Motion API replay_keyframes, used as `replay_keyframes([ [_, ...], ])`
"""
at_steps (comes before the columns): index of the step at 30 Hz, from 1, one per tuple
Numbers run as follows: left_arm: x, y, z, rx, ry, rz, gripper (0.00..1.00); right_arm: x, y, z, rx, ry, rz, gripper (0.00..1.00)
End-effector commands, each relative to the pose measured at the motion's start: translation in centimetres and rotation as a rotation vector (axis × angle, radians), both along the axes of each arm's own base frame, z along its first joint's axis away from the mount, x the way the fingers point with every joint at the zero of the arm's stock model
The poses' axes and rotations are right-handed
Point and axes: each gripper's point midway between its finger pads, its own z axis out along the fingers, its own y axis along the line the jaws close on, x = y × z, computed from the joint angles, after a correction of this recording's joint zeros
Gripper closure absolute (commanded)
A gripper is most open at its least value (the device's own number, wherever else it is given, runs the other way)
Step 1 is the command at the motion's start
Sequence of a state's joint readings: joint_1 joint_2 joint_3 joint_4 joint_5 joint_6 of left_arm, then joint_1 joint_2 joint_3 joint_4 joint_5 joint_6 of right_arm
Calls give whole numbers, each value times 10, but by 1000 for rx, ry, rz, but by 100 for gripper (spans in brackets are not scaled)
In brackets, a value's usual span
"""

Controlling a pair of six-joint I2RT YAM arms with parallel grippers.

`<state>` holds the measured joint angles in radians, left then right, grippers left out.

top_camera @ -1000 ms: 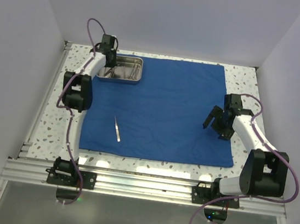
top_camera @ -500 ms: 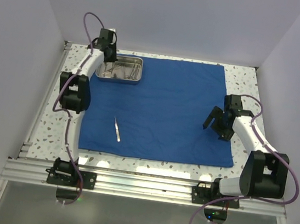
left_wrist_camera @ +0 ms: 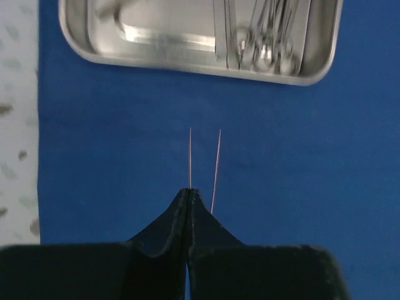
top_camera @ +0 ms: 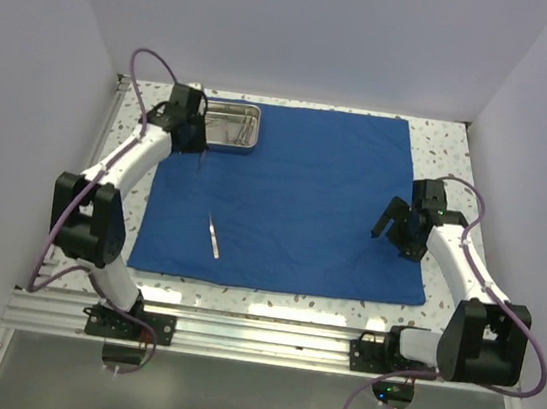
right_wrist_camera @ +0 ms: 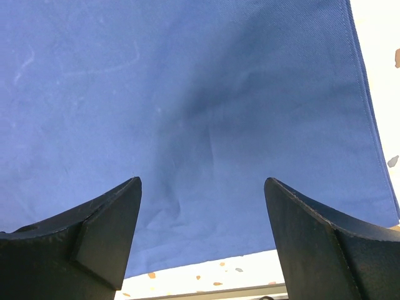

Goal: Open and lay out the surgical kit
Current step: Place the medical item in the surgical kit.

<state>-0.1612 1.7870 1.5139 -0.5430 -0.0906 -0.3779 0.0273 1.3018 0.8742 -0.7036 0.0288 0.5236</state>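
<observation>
Laying-out step: the left gripper (left_wrist_camera: 189, 190), pinched shut on thin steel tweezers (left_wrist_camera: 190, 156) beside the shiny rectangular steel tray (left_wrist_camera: 162, 19) at eleven o'clock, should next set them on the royal-blue cloth sheet (left_wrist_camera: 300, 162); the right gripper (right_wrist_camera: 201, 184) gapes empty.

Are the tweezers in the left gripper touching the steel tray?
Apart. In the left wrist view, blue cloth shows between the tips of the held tweezers and the steel tray.

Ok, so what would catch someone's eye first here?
The big blue cloth spread flat over the table, with a shiny steel tray at its far left corner. Next, the left gripper, shut on a thin two-pronged tool just short of the tray, and lone tweezers lying on the cloth's near left.
</observation>
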Motion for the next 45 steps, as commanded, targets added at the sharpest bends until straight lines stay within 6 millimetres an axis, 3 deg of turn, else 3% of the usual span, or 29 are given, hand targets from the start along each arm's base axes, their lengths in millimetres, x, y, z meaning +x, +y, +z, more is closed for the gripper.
replay_keyframes([
  [1,-67,-12,-9,-20,56,52,100,-3,5,9,25,-40,8,17],
  [2,-94,-9,-32,-15,121,79,100,-4,5,12,26,-51,9,17],
  [4,-125,-18,-31,-36,127,107,100,-8,5,12,27,-52,9,17],
  [5,-146,-13,-49,-17,174,132,100,-9,5,12,27,-55,9,17],
  [7,-169,-18,-54,-42,182,131,100,-12,9,13,45,-61,18,17],
  [8,-186,-15,-70,-41,222,156,100,-14,10,12,48,-56,21,17],
  [10,-197,-21,-77,-70,217,154,100,-18,10,10,52,-51,25,17],
  [13,-221,-19,-107,-67,277,174,100,-20,8,11,40,-49,32,17],
  [16,-228,-26,-125,-99,284,158,100,-23,6,14,26,-50,41,17],
  [21,-221,-36,-136,-116,255,123,100,-28,6,15,27,-46,45,17],
  [28,-181,-37,-113,-56,158,105,100,-28,6,16,27,-53,40,17],
  [33,-165,-40,-111,-2,173,85,100,-30,6,14,30,-50,29,17],
  [39,-150,-39,-68,-1,111,102,100,-34,6,15,29,-49,20,17],
  [45,-185,-30,-42,-38,176,175,100,-33,3,12,17,-46,3,17],
])
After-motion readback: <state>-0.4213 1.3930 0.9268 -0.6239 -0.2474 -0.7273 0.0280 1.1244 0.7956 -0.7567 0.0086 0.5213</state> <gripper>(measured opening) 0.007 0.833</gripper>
